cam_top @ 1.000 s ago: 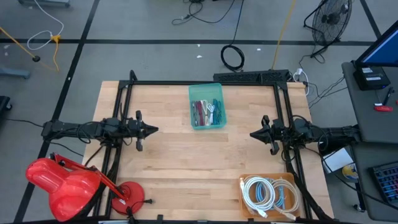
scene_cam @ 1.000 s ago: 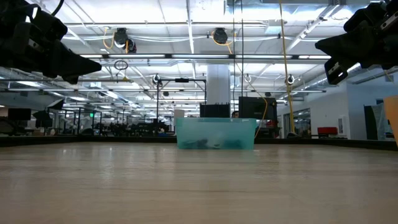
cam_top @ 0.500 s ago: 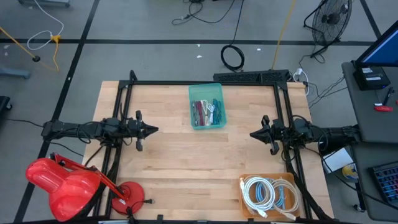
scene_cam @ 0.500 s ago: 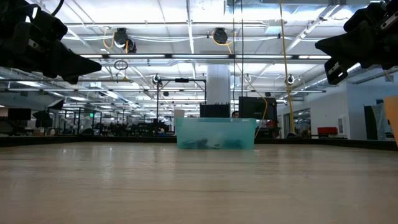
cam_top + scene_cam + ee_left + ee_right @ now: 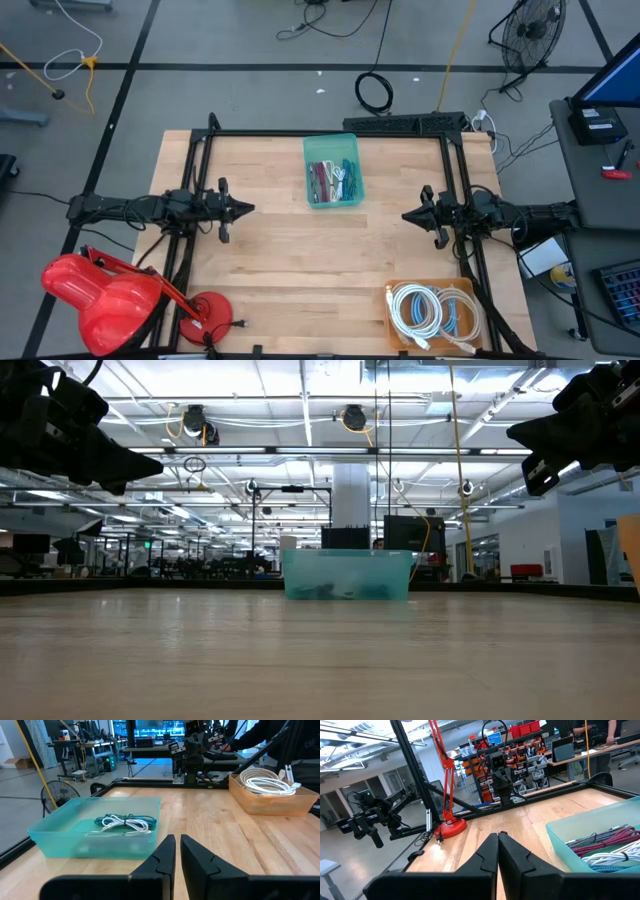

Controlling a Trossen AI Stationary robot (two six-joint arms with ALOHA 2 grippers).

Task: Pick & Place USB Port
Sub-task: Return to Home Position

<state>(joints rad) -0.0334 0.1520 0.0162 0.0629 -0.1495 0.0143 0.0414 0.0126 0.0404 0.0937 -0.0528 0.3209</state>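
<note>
1. While both arms hang level above the wooden table (image 5: 290,270), the blue bin (image 5: 345,565) sits at the middle of its far side. The bin holds bundled charger cables (image 5: 333,180) in red, white and green.
2. Pointing inward, the left gripper (image 5: 243,208) hovers well to the left of the blue bin and a little nearer the front. Its fingers are drawn together and hold nothing.
3. Facing it, the right gripper (image 5: 408,214) hovers well to the right of the blue bin, with its fingertips meeting and empty.
4. Well apart from the blue bin, toward the front right corner, the orange bin (image 5: 270,805) holds coiled white cables (image 5: 418,310) and a blue cable (image 5: 455,318).
5. The blue bin's cables lie between the two grippers and farther back, touching neither.
</note>
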